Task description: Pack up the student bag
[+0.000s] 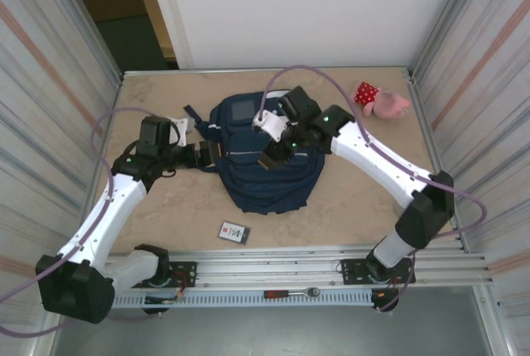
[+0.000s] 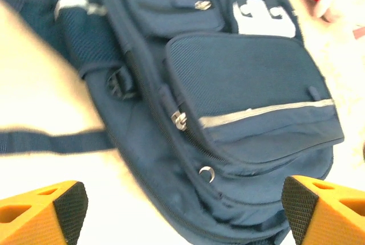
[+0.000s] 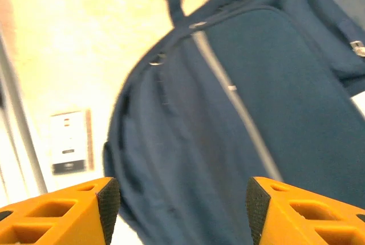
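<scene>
Right now we see the student bag [image 1: 265, 170] lying flat near the middle of the surface [image 1: 166, 207], front side up, its top toward the far wall. In the left wrist view the student bag [image 2: 251, 102] shows a front pocket crossed by a thin light stripe, a white patch [image 2: 262, 17] above that pocket, and a metal zipper pull [image 2: 179, 121] at the pocket's left corner. A dark strap [image 2: 51, 141] trails from the bag's side across the bare surface.

From above, the left gripper [image 1: 209, 156] sits at the bag's left edge, pointing toward it. On its own camera the left gripper [image 2: 185, 205] has its jaws spread wide, the orange fingers at the two lower corners with the bag's lower edge between them.

The right gripper [image 1: 269, 160] hangs over the middle of the bag's front. Seen from its wrist, the right gripper [image 3: 182, 205] also has its jaws wide, above the blue fabric [image 3: 228, 142].

Beyond the bag, a small card [image 1: 234, 232] lies on the surface just near its lower edge, and a pink plush toy [image 1: 383, 101] rests by the far right corner, well apart from the bag.
</scene>
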Robot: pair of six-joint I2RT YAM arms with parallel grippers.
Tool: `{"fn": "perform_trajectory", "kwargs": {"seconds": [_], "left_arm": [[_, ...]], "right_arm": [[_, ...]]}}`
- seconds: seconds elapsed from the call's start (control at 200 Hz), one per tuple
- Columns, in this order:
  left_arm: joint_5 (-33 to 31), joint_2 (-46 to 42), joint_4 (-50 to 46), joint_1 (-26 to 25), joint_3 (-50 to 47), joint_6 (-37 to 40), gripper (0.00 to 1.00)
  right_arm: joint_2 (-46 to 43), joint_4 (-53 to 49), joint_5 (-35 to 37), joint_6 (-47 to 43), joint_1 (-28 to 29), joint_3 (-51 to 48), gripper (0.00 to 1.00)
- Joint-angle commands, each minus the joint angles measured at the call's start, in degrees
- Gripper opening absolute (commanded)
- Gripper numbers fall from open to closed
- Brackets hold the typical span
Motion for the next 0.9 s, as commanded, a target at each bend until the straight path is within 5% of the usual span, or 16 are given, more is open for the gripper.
{"fn": "perform_trajectory", "kwargs": {"seconds": [0.0,0.215,0.406,0.897], "left_arm": [[1.28,-1.92,-5.31,1.9,-2.03,-7.94,0.91],[0.86,-3.88,-12.6,3.13,-3.41,-13.97,0.95],[-0.91,-9.59,-14.14,3.15,-8.22,-18.84,0.95],[-2.99,-16.57,-13.11,3.41,-15.36,-21.27,0.95]], "right_arm": [[-4.17,-1.4,6.2,9.87,3.98,-3.66,0.61],[-8.25,3.43,14.0,25.13,20.61,-12.32,0.62],[-1.8,4.95,16.67,34.65,30.54,-15.06,0.63],[23.74,1.71,20.98,32.94,33.66,-2.55,0.71]]}}
